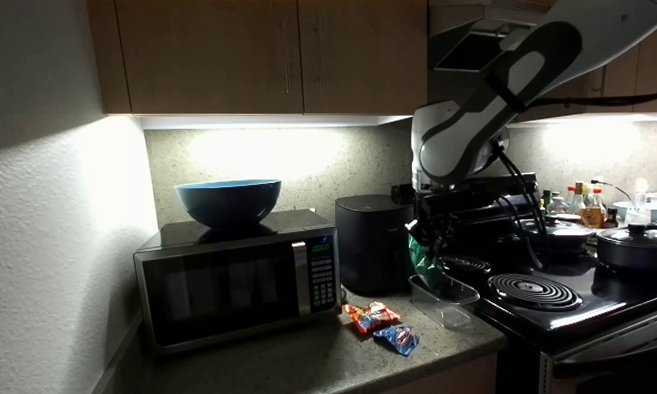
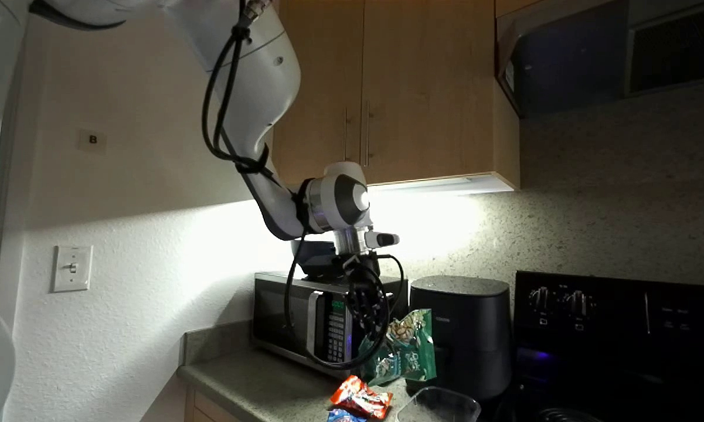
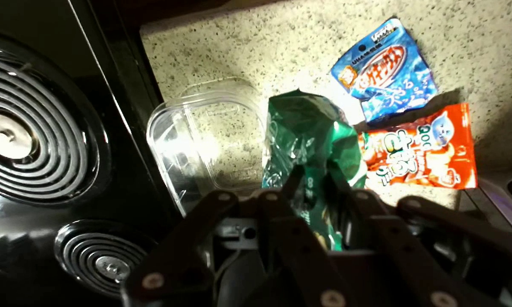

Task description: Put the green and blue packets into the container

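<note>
one black, jointed robot claw (image 3: 315, 175) pinches one crinkly green foil packet (image 3: 305, 132). from that packet in the wrist view: one shallow, clear plastic tub (image 3: 215, 147) at nine o'clock, one blue foil packet (image 3: 386, 81) with pale print between one and two, one orange-red foil packet (image 3: 424, 149) at three.
</note>
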{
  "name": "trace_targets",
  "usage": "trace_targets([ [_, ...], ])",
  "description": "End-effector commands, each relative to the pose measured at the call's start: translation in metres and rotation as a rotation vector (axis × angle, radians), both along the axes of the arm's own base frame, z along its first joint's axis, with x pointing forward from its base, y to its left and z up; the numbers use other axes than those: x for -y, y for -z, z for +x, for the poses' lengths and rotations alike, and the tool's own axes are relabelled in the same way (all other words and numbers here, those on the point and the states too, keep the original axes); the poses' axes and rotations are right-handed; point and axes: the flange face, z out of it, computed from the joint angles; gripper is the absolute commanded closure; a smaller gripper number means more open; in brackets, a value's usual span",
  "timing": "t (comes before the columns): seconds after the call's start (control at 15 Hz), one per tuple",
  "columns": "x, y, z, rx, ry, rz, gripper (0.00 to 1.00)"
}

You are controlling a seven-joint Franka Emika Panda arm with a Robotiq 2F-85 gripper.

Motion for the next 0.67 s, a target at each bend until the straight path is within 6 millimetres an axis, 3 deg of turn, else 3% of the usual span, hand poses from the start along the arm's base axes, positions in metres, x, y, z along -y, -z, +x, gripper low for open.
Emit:
trace_targets([
  [0.0,-0.022,-0.024,-0.028,0.081,0.023,-0.046,0.91],
  [0.13,-0.028,-0.026,-0.03,0.066,0.032,-0.057,0.91],
  [0.47,-0.028,-0.006,-0.02,-0.008,0.061,-0.022,0.91],
  [0.53,-0.042,0.003,-0.016,-0.035,0.008,0.02,0.91],
  [0.6,-0.03,-0.004,-0.022,-0.007,0.028,-0.02,0.85],
])
